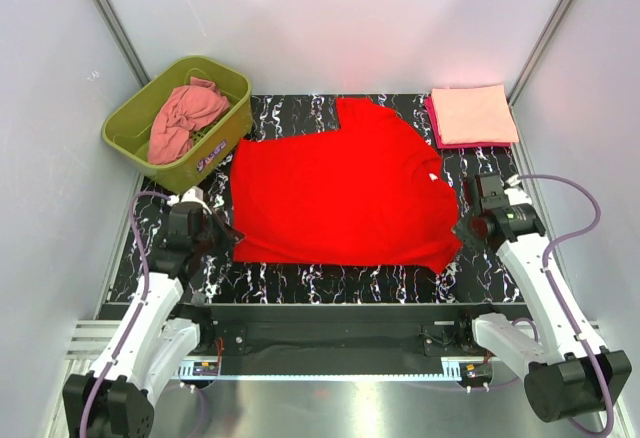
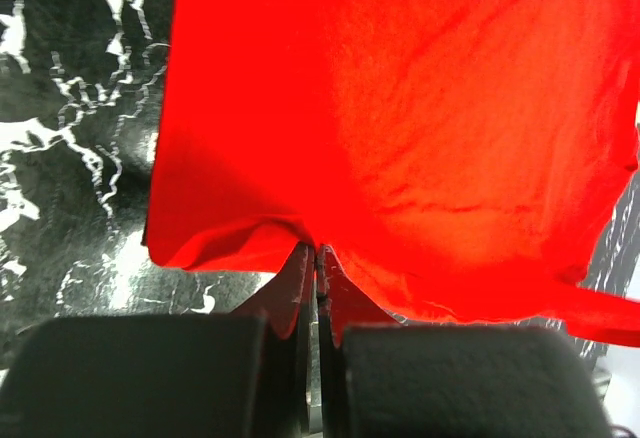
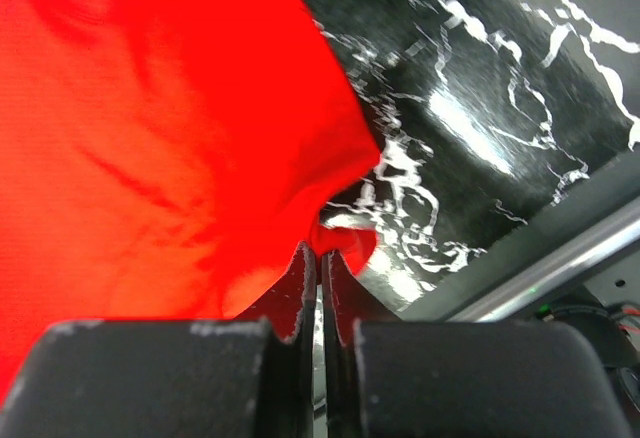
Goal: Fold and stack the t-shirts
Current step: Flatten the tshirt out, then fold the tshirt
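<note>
Stack [image 1: 473, 113] of two folded shirts; two to go.
Red shirt [image 1: 340, 193] flat, unfolded, left pincer [image 2: 317, 248] and right pincer [image 3: 320, 248] clamped on it; pink shirt [image 1: 185, 118] in tub [image 1: 225, 143].

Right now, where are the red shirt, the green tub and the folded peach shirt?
red t-shirt [image 1: 340, 198], top view, middle of its spread-out body.
green tub [image 1: 225, 138], top view, its outer side wall.
peach t-shirt [image 1: 472, 115], top view, top of the folded cloth.
</note>
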You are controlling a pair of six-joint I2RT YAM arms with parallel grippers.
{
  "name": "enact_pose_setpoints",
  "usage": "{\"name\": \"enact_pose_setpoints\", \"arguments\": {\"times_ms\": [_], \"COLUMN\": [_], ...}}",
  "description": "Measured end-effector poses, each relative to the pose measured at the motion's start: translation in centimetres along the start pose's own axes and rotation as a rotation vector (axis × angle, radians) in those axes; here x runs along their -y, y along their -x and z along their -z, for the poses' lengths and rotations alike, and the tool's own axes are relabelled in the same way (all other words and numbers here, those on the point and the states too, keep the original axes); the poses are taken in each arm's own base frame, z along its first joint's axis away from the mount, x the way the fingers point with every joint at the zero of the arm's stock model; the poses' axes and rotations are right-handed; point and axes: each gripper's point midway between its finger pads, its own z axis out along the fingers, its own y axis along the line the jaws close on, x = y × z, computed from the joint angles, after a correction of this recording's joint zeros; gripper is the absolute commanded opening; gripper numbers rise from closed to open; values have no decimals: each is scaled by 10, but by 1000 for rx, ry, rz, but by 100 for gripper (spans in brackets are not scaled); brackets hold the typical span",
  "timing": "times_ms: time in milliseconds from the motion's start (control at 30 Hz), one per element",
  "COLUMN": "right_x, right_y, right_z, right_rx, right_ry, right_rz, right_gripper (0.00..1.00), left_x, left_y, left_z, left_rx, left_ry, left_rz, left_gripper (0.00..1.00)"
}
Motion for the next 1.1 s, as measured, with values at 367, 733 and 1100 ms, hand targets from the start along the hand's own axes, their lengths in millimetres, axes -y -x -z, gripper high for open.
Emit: {"name": "enact_pose_setpoints", "arguments": {"times_ms": [367, 733, 1100], "right_x": [-1, -111, -150], "right_y": [-3, 65, 76], "right_z": [-20, -62, -114], "right_rx": [-9, 69, 38], "right_ry": [-43, 56, 52], "right_rz": [18, 240, 480], "right_gripper": [0, 0, 1], "left_x": [-16, -14, -18], "left_y": [15, 56, 73], "left_z": [7, -40, -87], "left_rx": [123, 93, 67], "left_ry": [111, 286, 359], "left_rz": [38, 28, 34], "left_gripper": [0, 0, 0]}}
